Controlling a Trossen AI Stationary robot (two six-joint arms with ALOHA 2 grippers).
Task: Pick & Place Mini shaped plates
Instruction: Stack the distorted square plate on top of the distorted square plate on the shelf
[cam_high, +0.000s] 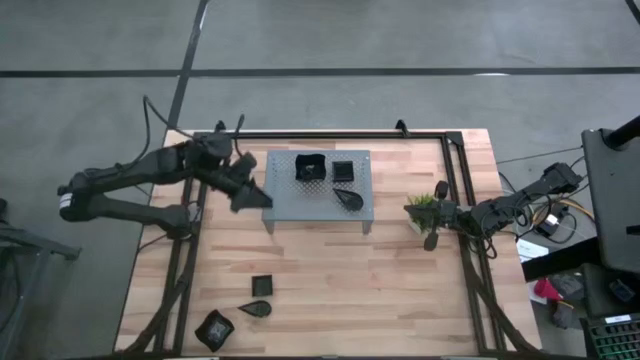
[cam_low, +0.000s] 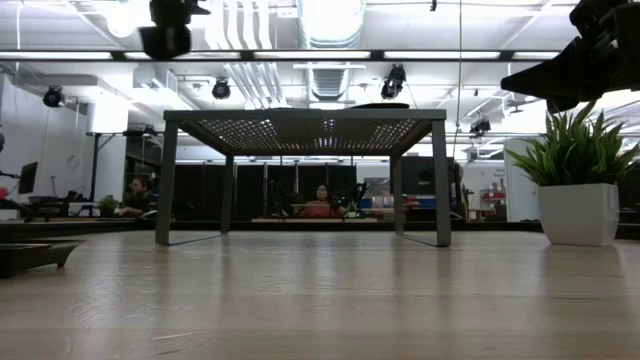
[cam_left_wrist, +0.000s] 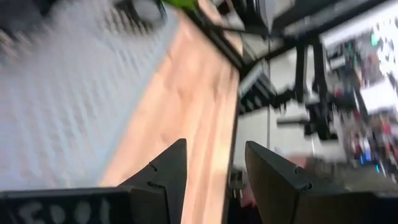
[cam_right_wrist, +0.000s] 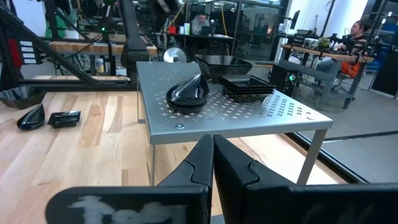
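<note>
Black mini plates sit on the grey perforated rack (cam_high: 318, 205): a large square dish (cam_high: 308, 167), a stack of small square ones (cam_high: 342, 170) and a stack of teardrops. The right wrist view shows them too: teardrops (cam_right_wrist: 188, 92), small squares (cam_right_wrist: 247, 84), large dish (cam_right_wrist: 224, 62). Three more lie on the table near its front left: a small square (cam_high: 262, 285), a teardrop (cam_high: 255, 309) and a larger square (cam_high: 215, 328). My left gripper (cam_high: 245, 192) hovers at the rack's left edge, open and empty (cam_left_wrist: 214, 168). My right gripper (cam_high: 432, 240) is shut and empty (cam_right_wrist: 212, 155), beside the plant, right of the rack.
A small green plant in a white pot (cam_high: 425, 212) (cam_low: 578, 190) stands right of the rack, close to my right gripper. Black frame rails run along the table's far and side edges (cam_high: 330, 134). Bare wood lies between the rack and the near edge. People sit at desks beyond the table.
</note>
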